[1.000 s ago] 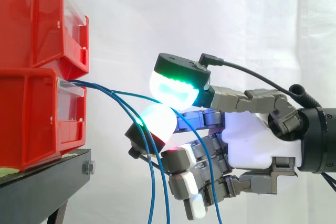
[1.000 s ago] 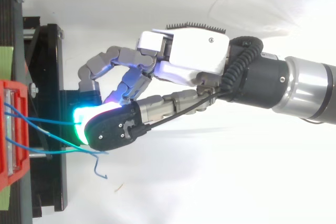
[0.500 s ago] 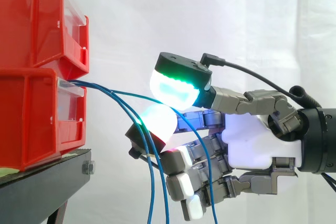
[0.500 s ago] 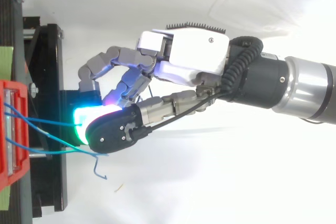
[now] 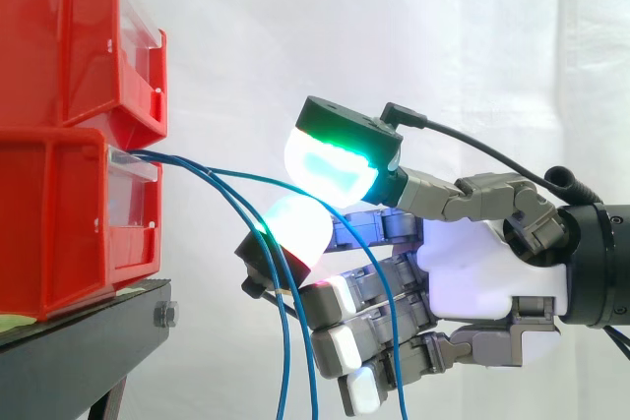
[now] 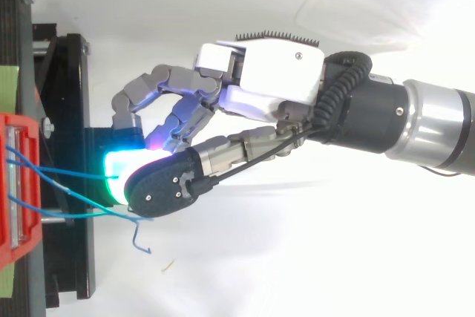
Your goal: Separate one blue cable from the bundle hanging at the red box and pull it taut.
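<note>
- You are working the separating step: the robot hand (image 5: 482, 263) is reaching in from the right toward the lower red bin (image 5: 59, 223), which is sitting under the upper red bin (image 5: 69, 36) on the black stand (image 5: 89, 327).
- The robot hand is pinching the topmost blue cable (image 5: 246, 177), as far as the side view lets you judge. The green-glowing thumb pad (image 5: 330, 166) is sitting above it and the white-glowing finger pad (image 5: 295, 228) below, and the two pads are meeting just where the strand runs in. The other fingers are curling underneath, holding nothing.
- That blue cable is leaving the front lip of the lower red bin, arching across to the pads, then trailing down over the curled fingers. It is sagging, so in my judgement it is not yet taut.
- The rest of the bundle (image 5: 285, 341) is hanging just beside the finger pad, between the robot hand and the black stand. In the top view one loose end (image 6: 139, 241) is hooking out beside the thumb.
- Your next move is calling for a steady draw away from the bin until the arch flattens, with the pinch kept firm.
- You should be watching that the neighbouring strands are not riding along on the finger pad.
- No brand, label or writing is showing clearly enough for you to read.
</note>
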Robot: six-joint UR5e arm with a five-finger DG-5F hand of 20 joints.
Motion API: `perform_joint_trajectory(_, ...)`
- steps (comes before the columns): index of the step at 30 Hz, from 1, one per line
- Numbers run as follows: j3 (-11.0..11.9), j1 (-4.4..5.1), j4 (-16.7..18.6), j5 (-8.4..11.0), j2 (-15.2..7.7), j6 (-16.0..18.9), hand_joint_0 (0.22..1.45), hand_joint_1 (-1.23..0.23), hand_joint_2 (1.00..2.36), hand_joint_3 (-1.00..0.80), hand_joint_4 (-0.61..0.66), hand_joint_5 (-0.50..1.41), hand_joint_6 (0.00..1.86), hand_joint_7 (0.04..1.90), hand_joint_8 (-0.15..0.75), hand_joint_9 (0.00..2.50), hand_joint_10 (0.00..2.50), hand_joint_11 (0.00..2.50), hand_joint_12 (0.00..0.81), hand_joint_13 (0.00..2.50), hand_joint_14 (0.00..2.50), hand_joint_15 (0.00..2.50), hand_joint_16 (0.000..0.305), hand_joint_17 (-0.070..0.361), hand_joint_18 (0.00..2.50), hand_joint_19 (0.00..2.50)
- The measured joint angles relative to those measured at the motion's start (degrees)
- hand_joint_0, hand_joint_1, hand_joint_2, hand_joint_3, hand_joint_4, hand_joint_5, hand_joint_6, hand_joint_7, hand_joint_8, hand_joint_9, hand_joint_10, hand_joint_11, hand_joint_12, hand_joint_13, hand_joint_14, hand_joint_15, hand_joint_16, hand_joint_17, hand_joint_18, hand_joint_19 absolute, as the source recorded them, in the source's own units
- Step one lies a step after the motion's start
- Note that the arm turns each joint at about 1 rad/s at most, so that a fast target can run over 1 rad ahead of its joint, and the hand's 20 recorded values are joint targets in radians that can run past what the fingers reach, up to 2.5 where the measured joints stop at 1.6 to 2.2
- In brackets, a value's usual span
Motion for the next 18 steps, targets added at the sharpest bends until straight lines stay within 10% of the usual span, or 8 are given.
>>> perform_joint_trajectory(18,0.0,0.03,0.0,-0.06,0.0,0.0,0.79,-0.73,1.00,-0.50,-0.19,-0.22,0.91,1.08,0.253,1.16,0.01,1.51,0.347,1.20,0.03,1.08,0.042,0.094,0.88,0.64)
